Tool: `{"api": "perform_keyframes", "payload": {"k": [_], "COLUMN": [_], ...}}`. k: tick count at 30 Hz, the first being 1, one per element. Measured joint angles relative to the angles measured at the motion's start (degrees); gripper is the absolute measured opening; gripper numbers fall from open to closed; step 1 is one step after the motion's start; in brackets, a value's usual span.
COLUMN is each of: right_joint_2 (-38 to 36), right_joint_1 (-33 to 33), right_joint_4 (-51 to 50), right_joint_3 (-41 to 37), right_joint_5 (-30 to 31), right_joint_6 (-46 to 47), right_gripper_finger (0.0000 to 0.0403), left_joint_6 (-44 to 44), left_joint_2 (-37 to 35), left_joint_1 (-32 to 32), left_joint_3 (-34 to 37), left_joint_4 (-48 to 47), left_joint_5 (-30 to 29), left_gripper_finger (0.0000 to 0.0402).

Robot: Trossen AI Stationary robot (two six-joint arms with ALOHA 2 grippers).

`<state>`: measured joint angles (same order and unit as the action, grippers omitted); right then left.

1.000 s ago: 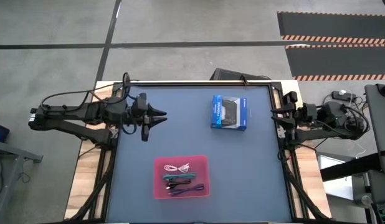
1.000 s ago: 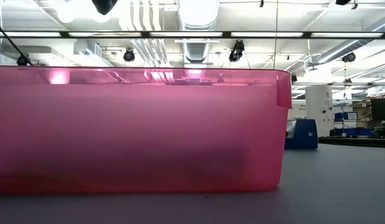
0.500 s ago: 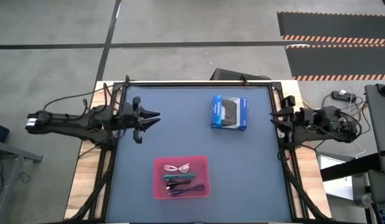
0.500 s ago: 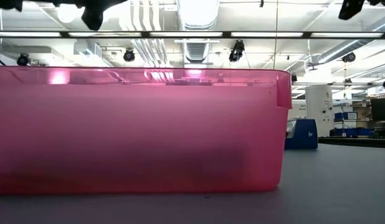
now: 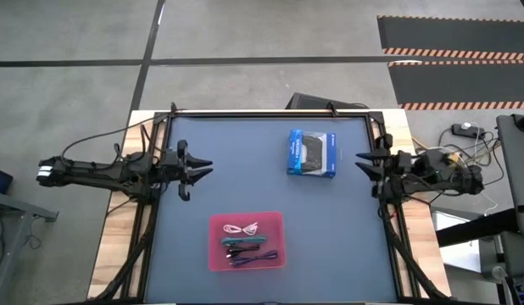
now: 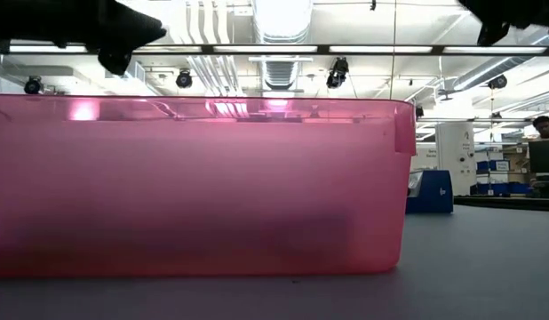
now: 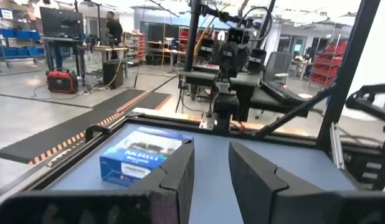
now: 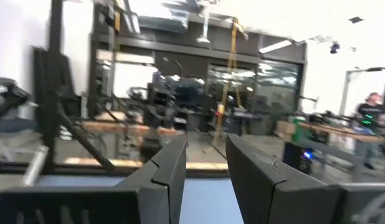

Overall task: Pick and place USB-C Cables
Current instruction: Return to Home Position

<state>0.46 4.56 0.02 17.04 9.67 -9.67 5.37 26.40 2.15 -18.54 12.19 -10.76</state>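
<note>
step: homing | USB-C cables (image 5: pixel 243 243) lie in pink tray (image 5: pixel 213 247) (job looks done) | L gripper (image 5: pixel 204 167) at table's left edge, jaws spread, empty | R gripper (image 5: pixel 362 163) at right edge, jaws spread, empty | tip: retract both slow & level, pass clear of box (image 5: pixel 312 153)

The translucent pink plastic tray (image 6: pixel 194 178) has smooth, faintly glossy walls that catch the ceiling lights. The thin USB-C cables (image 5: pixel 243 241) inside look plastic-sheathed, though they are too small to judge their finish. The dark blue-grey table top (image 5: pixel 330 220) is matt and even, flanked by pale bare wood boards (image 5: pixel 116 246) and black metal frame tubes (image 5: pixel 270 113). The blue-and-black rectangular cardboard box (image 7: pixel 139 158) has a printed sheen. The left gripper (image 7: pixel 211 149) and right gripper (image 8: pixel 206 142) have smooth matt black plastic fingers.
</note>
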Motion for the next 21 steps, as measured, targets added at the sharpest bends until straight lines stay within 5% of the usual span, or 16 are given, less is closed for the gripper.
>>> {"api": "perform_keyframes", "payload": {"k": [14, 21], "right_joint_2": [-0.11, 0.34], "right_joint_1": [0.00, -0.11], "right_joint_4": [15.19, 12.58], "right_joint_3": [-16.32, -16.36], "right_joint_5": [7.51, 9.24], "right_joint_6": [2.55, 2.14], "right_gripper_finger": [0.0105, 0.0105], "left_joint_6": [-3.12, -8.37], "left_joint_2": [-8.37, -9.59], "left_joint_1": [0.00, 0.01], "left_joint_3": [17.71, 18.02], "left_joint_4": [20.78, 18.23], "left_joint_5": [-0.03, -0.01], "left_gripper_finger": [0.0083, 0.0083]}}
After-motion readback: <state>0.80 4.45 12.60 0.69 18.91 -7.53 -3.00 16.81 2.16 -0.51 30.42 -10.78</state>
